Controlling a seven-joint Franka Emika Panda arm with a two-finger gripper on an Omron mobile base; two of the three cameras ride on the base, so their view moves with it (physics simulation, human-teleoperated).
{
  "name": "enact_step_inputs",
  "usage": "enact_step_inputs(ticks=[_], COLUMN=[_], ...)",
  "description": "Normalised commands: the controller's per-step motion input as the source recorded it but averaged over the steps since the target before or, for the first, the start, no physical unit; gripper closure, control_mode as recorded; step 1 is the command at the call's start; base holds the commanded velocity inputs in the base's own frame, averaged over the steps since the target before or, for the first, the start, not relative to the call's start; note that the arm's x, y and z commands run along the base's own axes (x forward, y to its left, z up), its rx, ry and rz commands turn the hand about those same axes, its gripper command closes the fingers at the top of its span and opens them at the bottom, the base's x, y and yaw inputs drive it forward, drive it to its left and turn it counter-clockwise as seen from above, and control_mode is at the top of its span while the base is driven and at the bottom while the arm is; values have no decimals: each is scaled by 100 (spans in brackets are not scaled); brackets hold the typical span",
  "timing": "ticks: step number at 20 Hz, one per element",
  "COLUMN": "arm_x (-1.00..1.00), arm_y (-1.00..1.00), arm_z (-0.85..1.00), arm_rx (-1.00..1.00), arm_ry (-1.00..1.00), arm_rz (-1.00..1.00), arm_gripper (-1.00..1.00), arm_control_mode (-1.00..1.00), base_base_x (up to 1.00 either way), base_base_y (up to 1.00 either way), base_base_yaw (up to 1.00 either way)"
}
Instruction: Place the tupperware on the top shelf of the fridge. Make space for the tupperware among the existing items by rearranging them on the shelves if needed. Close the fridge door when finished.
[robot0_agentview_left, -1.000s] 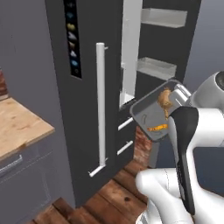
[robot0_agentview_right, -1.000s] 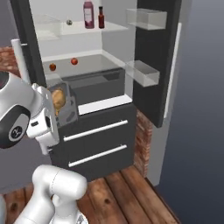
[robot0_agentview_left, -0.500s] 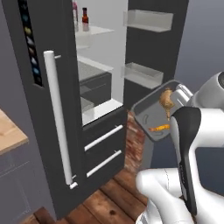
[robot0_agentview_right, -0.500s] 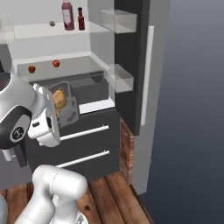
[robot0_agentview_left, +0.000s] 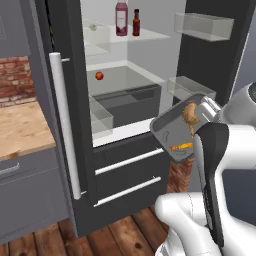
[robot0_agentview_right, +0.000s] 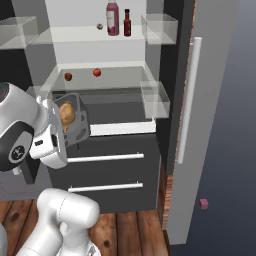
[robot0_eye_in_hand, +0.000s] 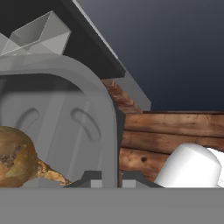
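Wood-plank flooring (robot0_agentview_left: 135, 230) fronts the fridge (robot0_agentview_left: 130, 165), its doors standing open. From left: a wooden worktop (robot0_agentview_left: 22, 130) at 9 o'clock, a red fruit (robot0_agentview_left: 99, 75) mid-shelf, the pinkish-red bottle (robot0_agentview_left: 121, 18) and sauce bottle (robot0_agentview_left: 136, 23) on the top shelf (robot0_agentview_left: 150, 36) at 12 o'clock. At 3 o'clock, the pincer (robot0_eye_in_hand: 111, 177) is clamped on the tilted tupperware (robot0_agentview_left: 175, 132) rim, level with the lower shelf, outside the fridge.

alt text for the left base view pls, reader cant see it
The robot's gripper holds a grey tupperware of food, tilted, before the open fridge. On its top shelf stand a pinkish-red bottle and a brown sauce bottle.
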Motion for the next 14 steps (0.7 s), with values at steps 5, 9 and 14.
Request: enact_step_inputs(ticks=[5, 9, 14], arm_x=[0, 0, 0], arm_y=[0, 0, 0], arm_z=[0, 0, 0], arm_rx=[0, 0, 0], arm_ry=[0, 0, 0], arm_rz=[0, 0, 0], arm_gripper=[100, 100, 100], arm_control_mode=[100, 100, 100], base_base_x=[27, 28, 30], base_base_y=[-58, -49, -19], base_base_yaw=[50, 38, 8])
